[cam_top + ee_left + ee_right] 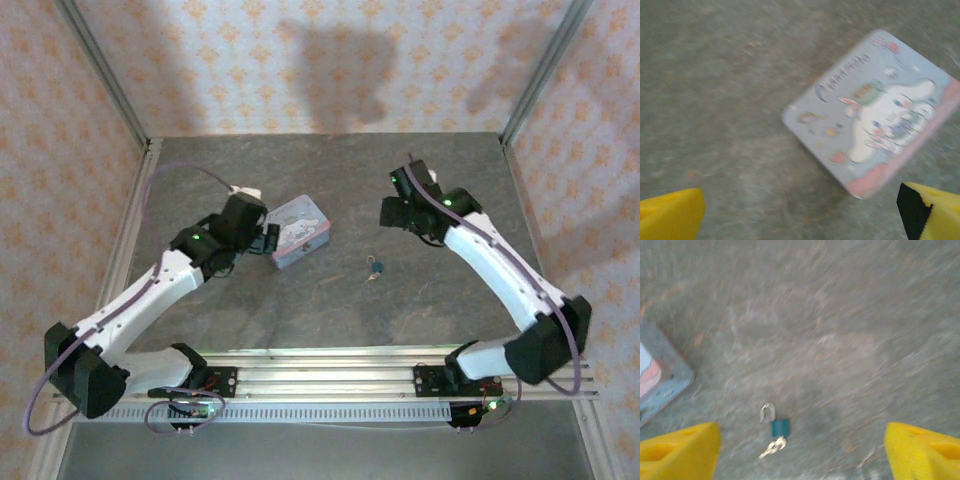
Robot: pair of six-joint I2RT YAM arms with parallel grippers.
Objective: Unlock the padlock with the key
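Observation:
The small blue padlock (pixel 780 427) lies flat on the grey table, and the key (pixel 773 446) sticks out of its bottom end. One leg of its thin metal shackle (pixel 767 412) looks free of the body. My right gripper (pixel 802 455) hovers above it, open, yellow fingertips (pixel 680 450) far apart with nothing between them. From above, the padlock (pixel 376 266) sits mid-table with the right gripper (pixel 393 212) behind it. My left gripper (pixel 268 240) is open beside the tin. The left gripper (pixel 802 220) holds nothing.
A pastel cartoon-printed tin (pixel 875 115) lies on the table left of centre, and the left fingers are well clear of the tin. Metal frame posts and patterned walls close in the table's sides and back. An aluminium rail (pixel 320 365) runs along the near edge.

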